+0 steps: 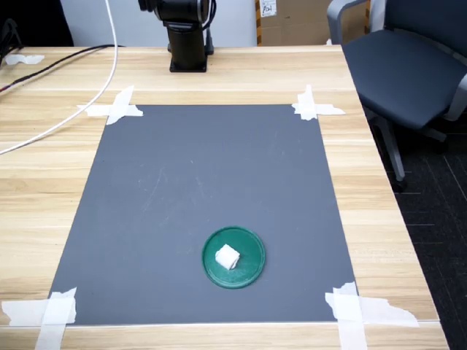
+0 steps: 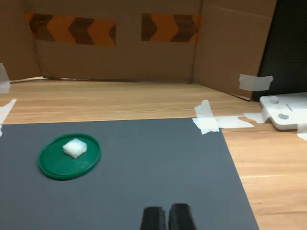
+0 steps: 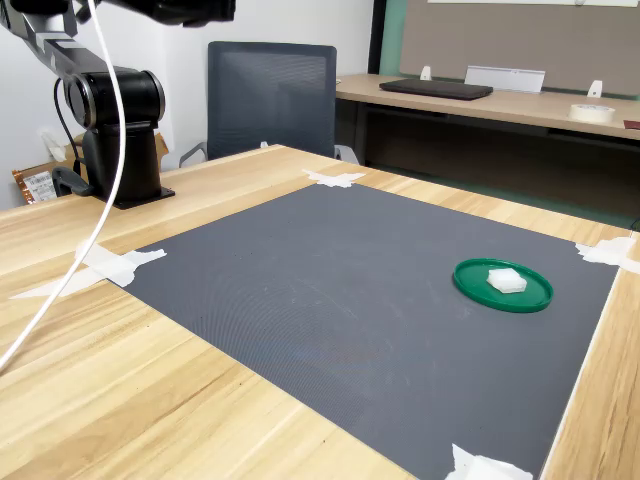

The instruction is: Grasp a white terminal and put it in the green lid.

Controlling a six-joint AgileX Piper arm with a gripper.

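We start at our fingers (image 2: 166, 218): in the wrist view two dark tips poke into the frame, pressed close together with only a thin slit between them, and they pinch nothing. They hang above the dark grey rectangular mat (image 2: 158, 167), well apart from the task's things.

Out from the fingers across the mat, the flat round dark green plastic lid (image 2: 53, 165) lies flat, and the tiny white blocky plastic terminal (image 2: 75, 147) sits inside its low rim, a little off the lid's middle. It is roughly cube-shaped, so we see no long axis worth aligning to. In our judgement the placing is already done, and the coming move turns only on the fingers keeping clear of the lid.

In both exterior views the terminal (image 1: 227, 256) rests within the lid (image 1: 248, 273), near the mat's edge farthest from the black arm base (image 1: 187, 44). Those views show the base and the lid's place on the mat, and the second also shows the fingers at its top edge; the wrist view shows them too, along with a brown cardboard wall (image 2: 120, 43) beyond the mat. The second exterior view adds a dark office chair (image 3: 272, 95) behind the light wooden counter (image 3: 150, 390). White tape strips (image 1: 117, 108) hold the mat's corners.
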